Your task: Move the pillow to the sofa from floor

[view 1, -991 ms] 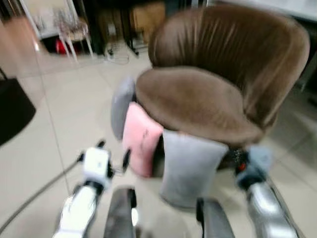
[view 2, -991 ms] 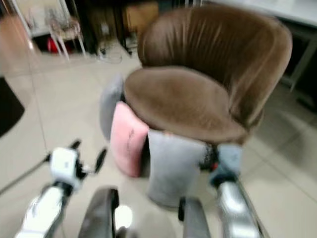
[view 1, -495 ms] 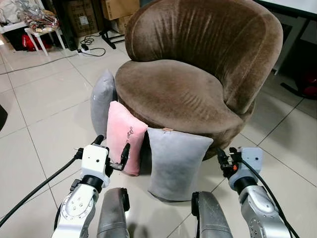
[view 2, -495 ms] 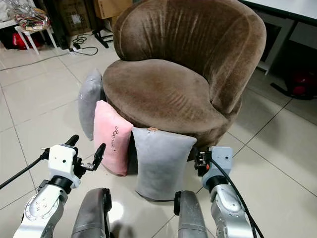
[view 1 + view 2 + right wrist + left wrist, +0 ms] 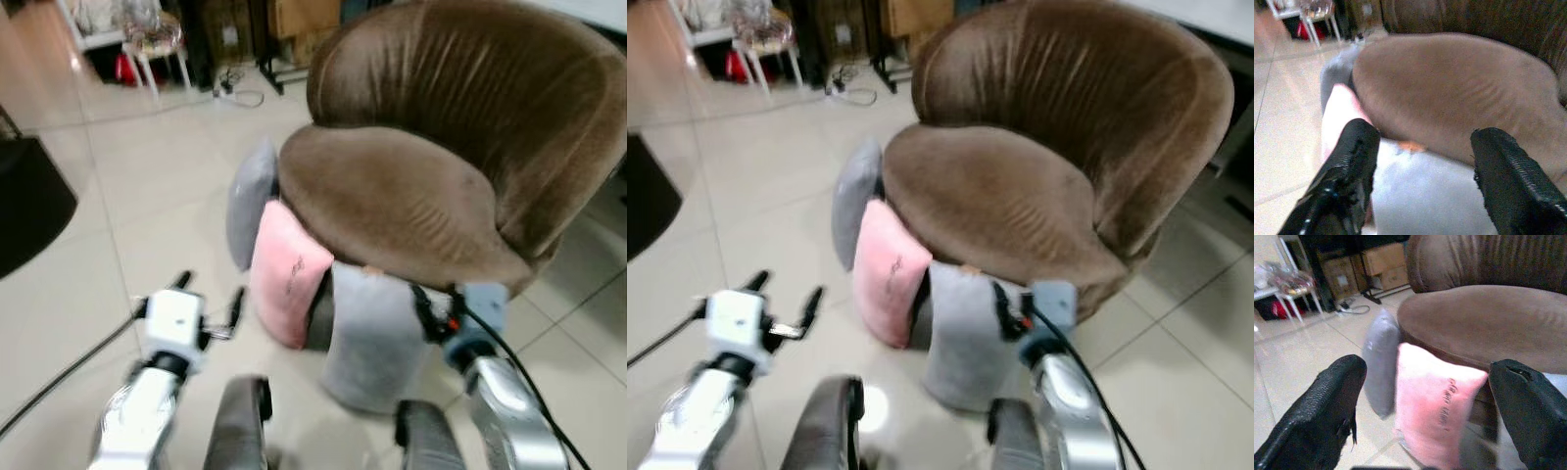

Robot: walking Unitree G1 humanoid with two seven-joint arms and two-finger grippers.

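Three pillows lean on the tiled floor against the front of the brown sofa chair (image 5: 411, 196): a grey one (image 5: 250, 201) at the left, a pink one (image 5: 287, 274) beside it, and a larger grey one (image 5: 372, 338) nearest me. My right gripper (image 5: 431, 305) is open at the top right corner of the near grey pillow (image 5: 1425, 196), its fingers (image 5: 1354, 161) spread on either side of it. My left gripper (image 5: 209, 291) is open and held low, left of the pink pillow (image 5: 1435, 401) and short of it. The picture is blurred.
A dark mat (image 5: 29, 201) lies on the floor at the far left. A white stool (image 5: 152, 44), cardboard boxes (image 5: 304, 15) and a floor cable (image 5: 240, 96) stand behind the chair. My knees (image 5: 240, 431) show at the bottom edge.
The whole picture has shifted and blurred, so the camera moved. My right gripper has come in over the near grey pillow's top corner. The left gripper stays open near the pink pillow.
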